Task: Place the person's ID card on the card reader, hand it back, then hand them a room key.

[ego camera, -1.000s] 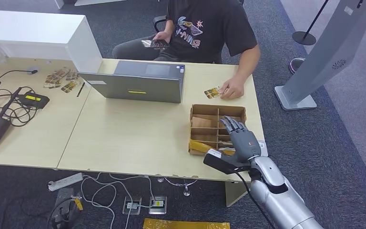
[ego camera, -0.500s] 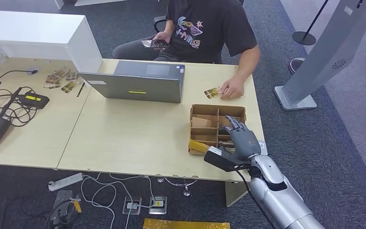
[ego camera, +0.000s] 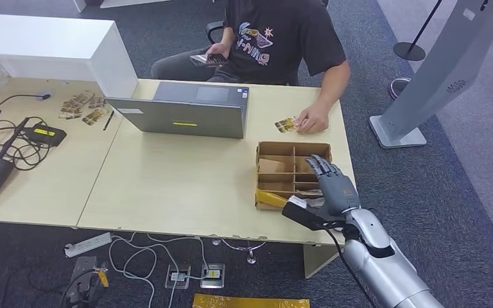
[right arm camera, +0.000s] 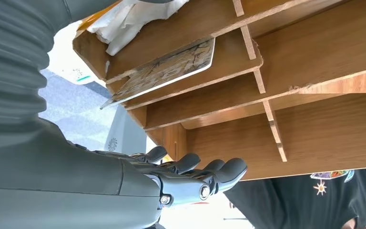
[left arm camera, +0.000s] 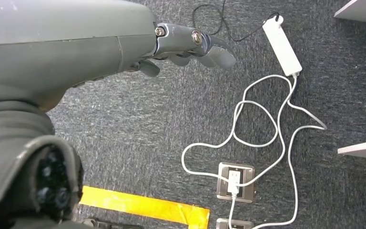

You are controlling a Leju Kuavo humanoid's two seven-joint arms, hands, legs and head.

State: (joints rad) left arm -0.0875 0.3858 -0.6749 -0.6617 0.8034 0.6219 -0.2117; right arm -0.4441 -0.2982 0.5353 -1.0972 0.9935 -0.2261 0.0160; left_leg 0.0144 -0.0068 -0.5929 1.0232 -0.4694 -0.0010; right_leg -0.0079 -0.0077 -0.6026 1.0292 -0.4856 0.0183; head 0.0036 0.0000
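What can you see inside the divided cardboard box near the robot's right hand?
The cardboard box has thin dividers. The right wrist view shows a patterned card leaning in one slot and crumpled white paper in another. The right hand covers only part of the box's right edge, and the slots there can be seen into.

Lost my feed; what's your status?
Right hand open over divider box, left hand hanging empty. Card under person's hand. Nothing blocking.

A light wooden table stands on dark grey carpet, with a second table butted against it on the left. A white cabinet sits at the far left corner. White cables and 2 metal floor sockets lie below, beside yellow floor tape. A grey kiosk stand rises at right.
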